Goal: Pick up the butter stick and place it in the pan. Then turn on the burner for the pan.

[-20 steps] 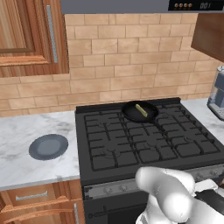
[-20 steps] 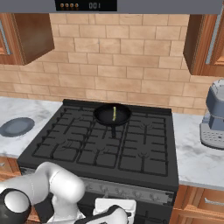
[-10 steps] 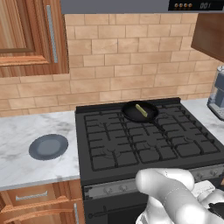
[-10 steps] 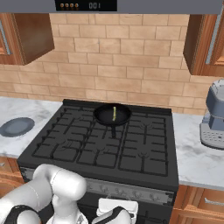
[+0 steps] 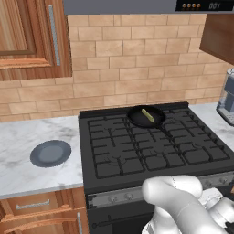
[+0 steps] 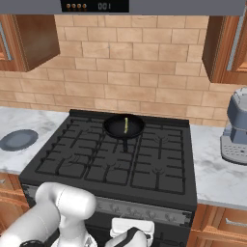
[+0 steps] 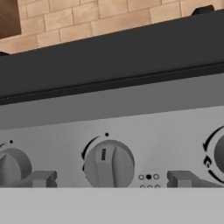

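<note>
On the stove (image 5: 137, 155) stands one pan (image 5: 146, 117), at the back centre of the grates, and in that pan lies one butter stick (image 5: 147, 115). Left of the stove, one round grey-blue plate (image 5: 50, 153) rests on the marble counter (image 5: 27, 137). Right of the stove stands one grey appliance (image 6: 236, 128), likely a coffee machine. On the stove's front panel, the hand view shows three knobs: one whole at the centre (image 7: 108, 164), and one cut off at each edge, left (image 7: 11, 168) and right (image 7: 218, 155). Two grey finger tips (image 7: 41, 178) rise there, one on either side of the centre knob. Above the stove sits one hood display (image 6: 94, 6).
</note>
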Available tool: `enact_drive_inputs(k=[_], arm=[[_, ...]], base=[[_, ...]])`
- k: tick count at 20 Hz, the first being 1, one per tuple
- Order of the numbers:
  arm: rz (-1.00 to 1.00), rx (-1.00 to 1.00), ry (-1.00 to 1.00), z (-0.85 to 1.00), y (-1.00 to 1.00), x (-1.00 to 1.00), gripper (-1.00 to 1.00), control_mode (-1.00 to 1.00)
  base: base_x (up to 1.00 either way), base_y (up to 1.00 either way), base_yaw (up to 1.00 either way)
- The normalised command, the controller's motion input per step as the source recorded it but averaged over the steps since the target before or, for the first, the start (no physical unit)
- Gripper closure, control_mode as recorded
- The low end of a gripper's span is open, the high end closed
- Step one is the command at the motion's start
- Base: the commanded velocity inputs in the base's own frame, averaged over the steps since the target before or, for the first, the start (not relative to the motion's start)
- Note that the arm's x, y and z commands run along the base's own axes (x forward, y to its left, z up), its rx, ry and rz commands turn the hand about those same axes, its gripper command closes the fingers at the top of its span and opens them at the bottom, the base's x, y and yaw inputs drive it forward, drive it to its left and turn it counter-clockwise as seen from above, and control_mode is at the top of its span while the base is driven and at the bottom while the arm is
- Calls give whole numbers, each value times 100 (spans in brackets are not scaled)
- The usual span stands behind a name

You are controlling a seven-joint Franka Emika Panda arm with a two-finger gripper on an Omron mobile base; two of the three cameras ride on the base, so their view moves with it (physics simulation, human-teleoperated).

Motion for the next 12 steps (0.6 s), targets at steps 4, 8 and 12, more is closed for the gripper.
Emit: enact_drive_inputs(k=[4,8,12], arm=[[2,4,-1,-3,0,9,-100,-100],[1,2,-1,0,0,1,-100,-100],[0,0,0,0,0,1,-100,-100]], base=[[0,0,0],[0,0,0],[0,0,0]])
